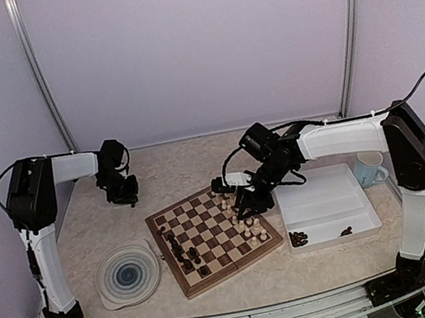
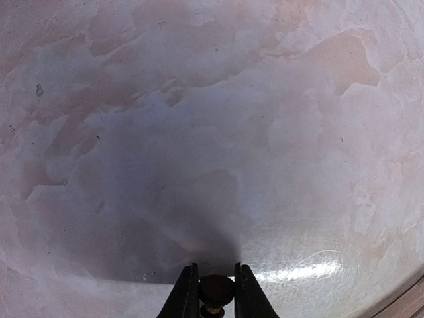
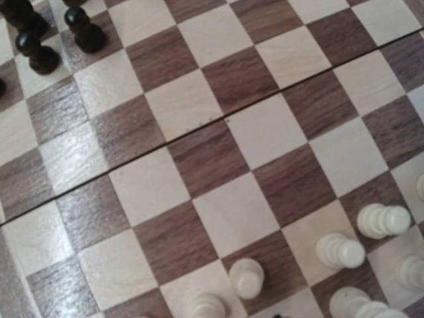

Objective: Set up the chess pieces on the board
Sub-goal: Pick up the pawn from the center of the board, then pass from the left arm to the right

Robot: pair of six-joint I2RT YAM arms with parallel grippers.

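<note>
Top view: your left gripper (image 1: pixel 122 193) hangs over the table (image 1: pixel 181 168). The board (image 1: pixel 208 226) lies to its right and nearer the bases, its dark-piece side the closer one, so this arm is the one to deliver. The right gripper (image 1: pixel 245 203) hovers over the cream side; you cannot tell how its jaws stand.

Left wrist: the fingers (image 2: pixel 189 295) are clenched on a dark piece (image 2: pixel 216 290), with table beneath.

Right wrist: cream pieces (image 3: pixel 339 250) stand below and to the right.

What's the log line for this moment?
left gripper: shut on dark piece, above table, off board | right gripper: over cream pieces, grip unclear | tray: holds dark pieces
</note>
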